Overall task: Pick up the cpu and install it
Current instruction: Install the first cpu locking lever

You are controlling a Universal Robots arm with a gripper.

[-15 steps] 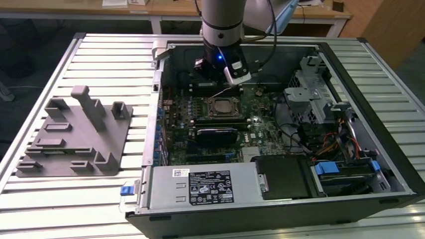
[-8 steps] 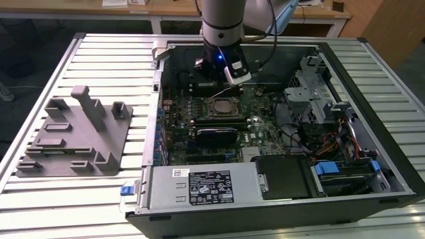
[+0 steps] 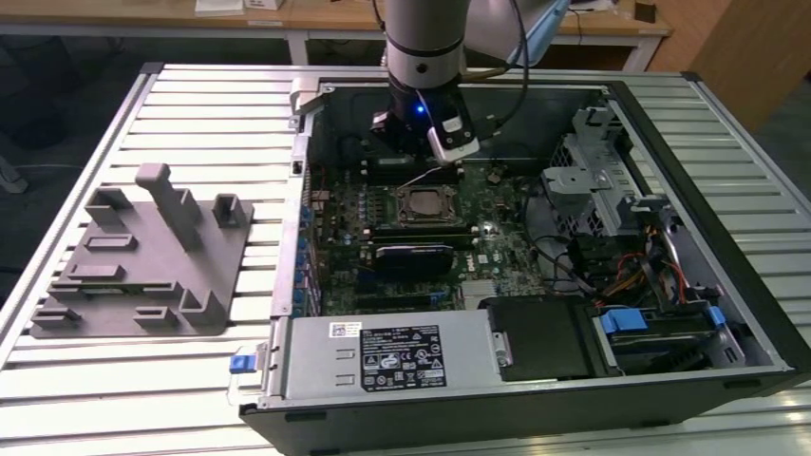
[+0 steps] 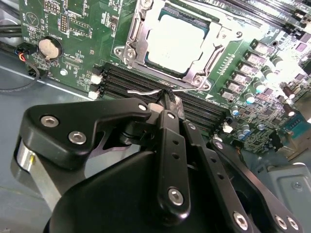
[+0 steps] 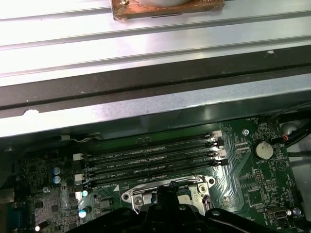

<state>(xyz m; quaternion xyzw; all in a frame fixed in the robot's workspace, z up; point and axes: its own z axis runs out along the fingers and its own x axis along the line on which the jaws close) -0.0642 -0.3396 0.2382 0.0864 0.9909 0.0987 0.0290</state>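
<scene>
The silvery square cpu (image 4: 177,41) sits in its metal-framed socket (image 4: 130,46). The black gripper (image 4: 167,96) has its fingers together, tips at the thin wire lever (image 4: 143,91).

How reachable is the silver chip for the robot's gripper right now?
Probably reachable: the gripper hangs right beside the chip, whose top lies bare in the open case. A thin wire lever crosses between them, and a metal frame hugs its edges.
</scene>
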